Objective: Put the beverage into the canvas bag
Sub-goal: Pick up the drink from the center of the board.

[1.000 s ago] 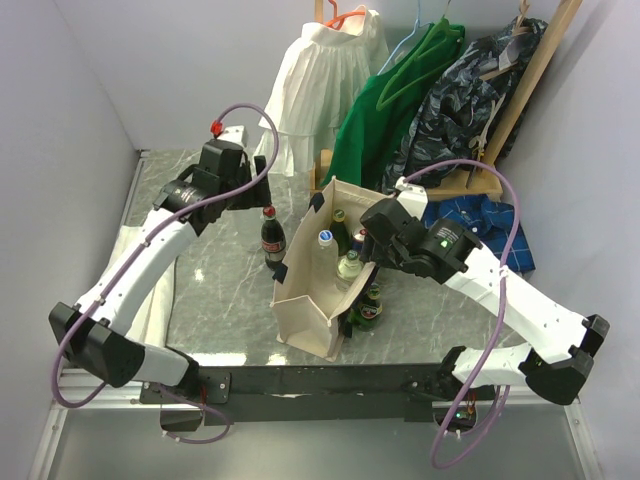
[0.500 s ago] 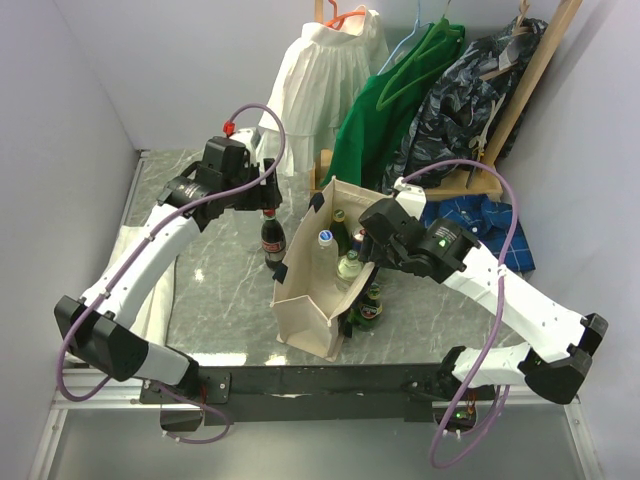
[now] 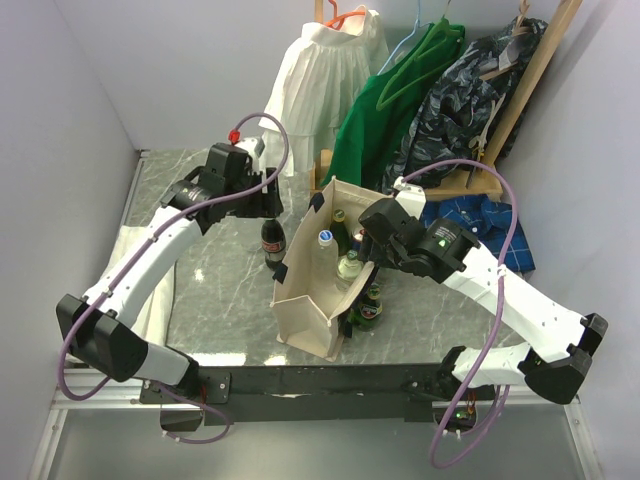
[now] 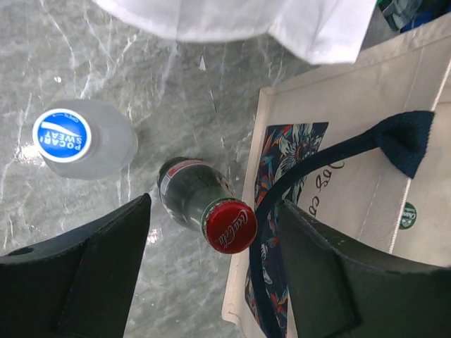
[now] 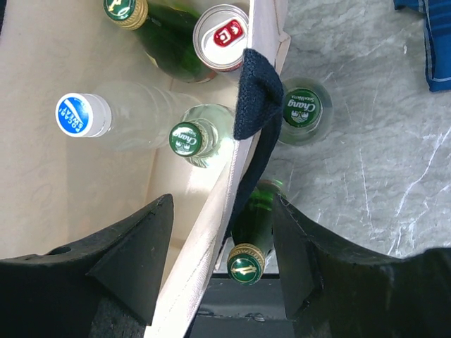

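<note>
On the marble table [image 3: 215, 290], top view: L gripper [image 3: 266, 203] has swung right in the last sec and now hangs over the cola [image 3: 272, 242], which stands upright just left of the bag [image 3: 303, 300]. That suggests a pick-up is next; the cola isn't in the bag yet. R gripper [image 3: 368, 238] has barely moved and sits over the bag's right rim. Hanging clothes [image 3: 400, 90] fill the back.

L wrist view: L gripper [image 4: 213, 205] is wide open and holds nothing, w/ fingers either side of the cola's red cap [image 4: 229, 227] but apart from it. A blue-cap bottle [image 4: 77, 141] stands near on the left. The bag's navy handle [image 4: 338, 151] arches close beside the cap & could snag the right finger on descent.

R wrist view: R gripper [image 5: 222, 203] is part open and empty, straddling the bag wall [image 5: 204, 246] w/o pinching it. Inside the bag: three bottles [image 5: 83, 115] and a can [image 5: 220, 28]. Outside, just beside it: a green bottle and a clear one with a green cap.
</note>
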Controlling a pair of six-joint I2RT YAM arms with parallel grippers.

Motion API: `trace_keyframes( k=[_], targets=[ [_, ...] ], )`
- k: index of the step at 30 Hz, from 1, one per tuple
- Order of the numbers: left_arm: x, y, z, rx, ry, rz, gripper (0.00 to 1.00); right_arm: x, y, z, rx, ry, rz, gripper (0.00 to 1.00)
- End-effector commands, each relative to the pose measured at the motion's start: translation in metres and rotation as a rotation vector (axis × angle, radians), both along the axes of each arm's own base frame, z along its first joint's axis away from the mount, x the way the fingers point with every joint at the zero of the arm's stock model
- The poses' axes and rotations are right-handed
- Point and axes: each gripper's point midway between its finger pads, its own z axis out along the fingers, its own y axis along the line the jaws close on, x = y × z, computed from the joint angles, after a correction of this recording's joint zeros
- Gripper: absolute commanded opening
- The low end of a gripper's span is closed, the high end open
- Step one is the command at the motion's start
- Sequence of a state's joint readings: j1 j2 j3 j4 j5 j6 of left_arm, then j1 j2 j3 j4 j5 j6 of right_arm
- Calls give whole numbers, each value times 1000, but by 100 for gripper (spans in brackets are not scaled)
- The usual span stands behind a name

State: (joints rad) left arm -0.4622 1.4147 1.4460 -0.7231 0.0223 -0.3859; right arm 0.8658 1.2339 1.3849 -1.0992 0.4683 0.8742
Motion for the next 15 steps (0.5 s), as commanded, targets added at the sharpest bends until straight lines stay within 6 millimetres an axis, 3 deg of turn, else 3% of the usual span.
trace_keyframes(
  k=[1, 15],
  targets=[
    [-9, -2, 12, -19, -32, -29, 76, 5, 3, 3, 22, -24, -15, 65],
    [-13, -4, 3, 0, -16, -37, 70, 5, 3, 0, 15, -19, -14, 65]
  ],
)
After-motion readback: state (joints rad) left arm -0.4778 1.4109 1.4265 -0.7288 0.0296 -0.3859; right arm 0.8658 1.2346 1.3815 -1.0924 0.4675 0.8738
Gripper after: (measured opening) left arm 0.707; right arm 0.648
